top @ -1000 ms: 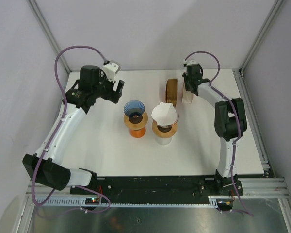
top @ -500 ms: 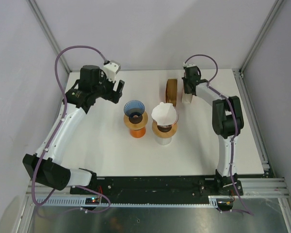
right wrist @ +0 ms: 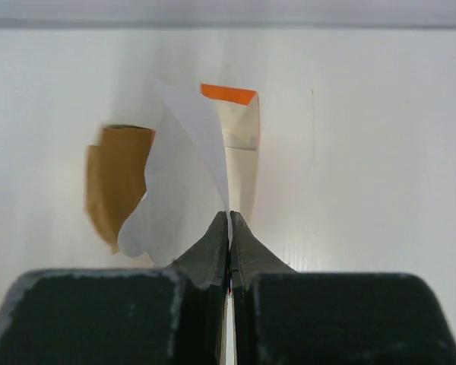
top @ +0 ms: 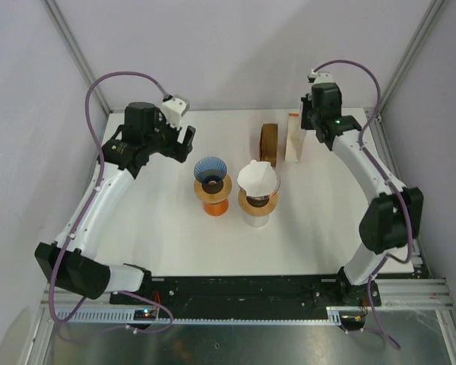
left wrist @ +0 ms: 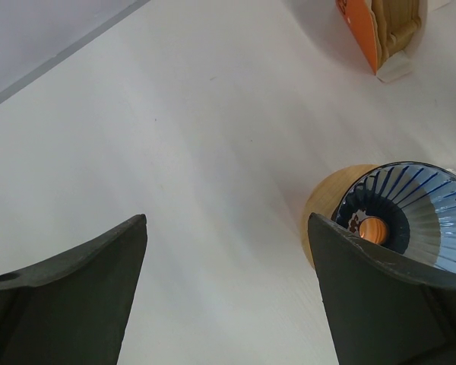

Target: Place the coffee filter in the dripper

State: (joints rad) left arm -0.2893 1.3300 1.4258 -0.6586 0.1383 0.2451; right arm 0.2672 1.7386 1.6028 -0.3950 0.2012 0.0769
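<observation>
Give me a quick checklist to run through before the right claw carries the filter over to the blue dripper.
1. Right claw shut on the filter: ok, pinched at its edge.
2. Only one sheet in the pinch: cannot tell.
3. Blue dripper empty: ok, the left wrist view shows bare ribs.
4. Left claw clear of the blue dripper: ok, open and off to one side.
5. Other dripper needs nothing: ok, it is already lined, so skip it.
6. Low straight path free: not ok, the other dripper stands between, so a high carry looks safer.
</observation>
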